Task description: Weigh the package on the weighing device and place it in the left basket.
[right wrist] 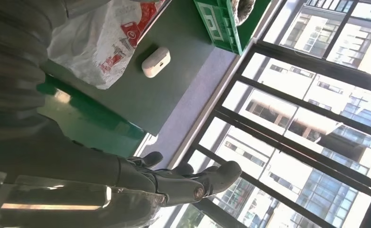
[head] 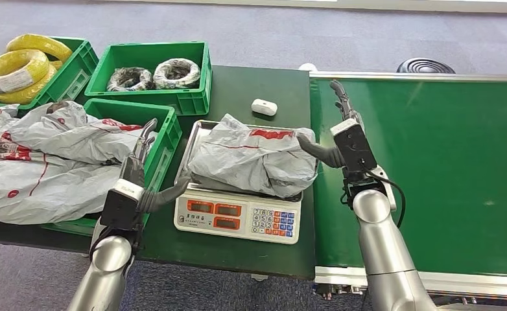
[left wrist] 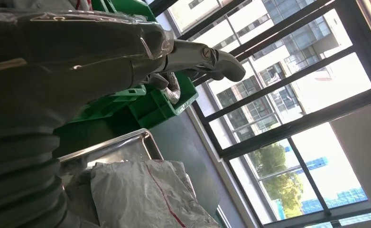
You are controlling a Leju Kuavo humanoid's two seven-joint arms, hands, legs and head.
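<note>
A crumpled grey package (head: 251, 159) with red print lies on the steel tray of the weighing scale (head: 238, 217) at the table's front. My right hand (head: 345, 133) stands just right of it with fingers straight and apart; its thumb reaches the package's right end. My left hand (head: 137, 175) is left of the scale, fingers extended, thumb pointing at the tray's near left corner, holding nothing. The left wrist view has the package (left wrist: 141, 194) on the tray (left wrist: 112, 145) beyond my fingers (left wrist: 198, 54). The left basket (head: 166, 139) beside my left hand holds several grey packages.
A small white device (head: 264, 107) lies behind the scale. Two more green crates at the back hold grey wire coils (head: 176, 72) and yellow coils (head: 17, 68). A green conveyor belt (head: 445, 168) runs along the table's right side.
</note>
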